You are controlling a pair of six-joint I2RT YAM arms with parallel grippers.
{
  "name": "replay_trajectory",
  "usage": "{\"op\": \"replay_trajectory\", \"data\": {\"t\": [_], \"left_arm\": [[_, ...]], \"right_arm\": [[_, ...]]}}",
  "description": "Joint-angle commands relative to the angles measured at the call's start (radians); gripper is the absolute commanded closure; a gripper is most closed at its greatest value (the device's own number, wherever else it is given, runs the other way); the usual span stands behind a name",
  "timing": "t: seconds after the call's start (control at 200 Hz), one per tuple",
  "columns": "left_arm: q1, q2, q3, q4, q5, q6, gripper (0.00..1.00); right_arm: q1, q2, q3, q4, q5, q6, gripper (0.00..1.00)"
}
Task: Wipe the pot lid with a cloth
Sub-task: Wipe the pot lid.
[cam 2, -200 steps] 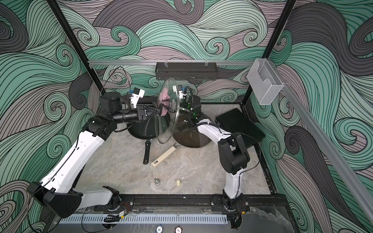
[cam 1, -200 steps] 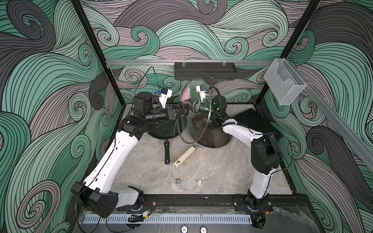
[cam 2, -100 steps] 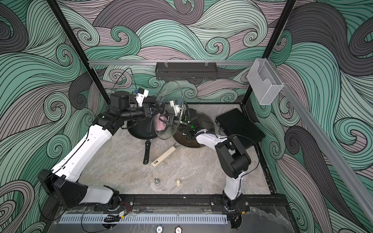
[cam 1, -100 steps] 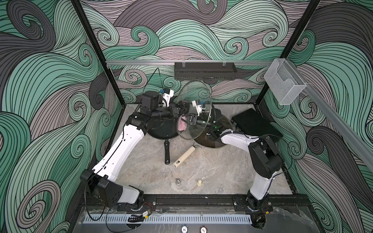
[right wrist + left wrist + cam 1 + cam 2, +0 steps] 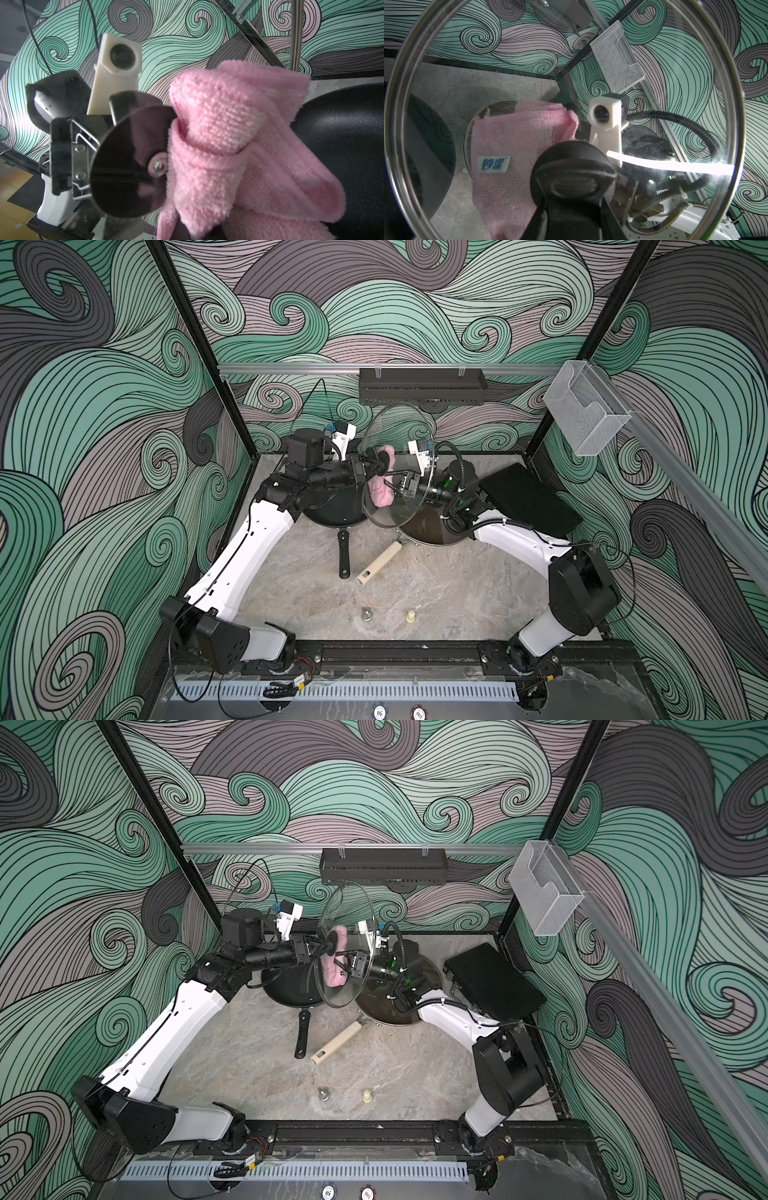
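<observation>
The right gripper had its fingertips buried out of sight in the pink cloth, clenched on a bunched fold. The cloth lay against the upright glass pot lid, just beside its centre. Beyond the glass, the left gripper was clamped on the lid's black knob.

Pink cloth, clear lid, green-swirled walls.

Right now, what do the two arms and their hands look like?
Left arm and right arm: white shells, black joints, thin black cables. Left hand and right hand are black, each with a white camera block at the wrist.
</observation>
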Motion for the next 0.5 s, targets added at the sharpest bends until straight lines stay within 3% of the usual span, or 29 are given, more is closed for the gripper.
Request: {"op": "replay_trajectory", "data": {"t": [0.0,0.495], "left_arm": [[-0.006,-0.072,0.020,0.120,0.102,0.003,1.00],[-0.006,-0.108,0.012,0.166,0.235,-0.048,1.00]], "right_arm": [[-0.018,-0.002,0.081,0.017,-0.019,-0.033,1.00],[-0.042,0.209,0.366,-0.068,-0.049,-0.076,1.00]]}}
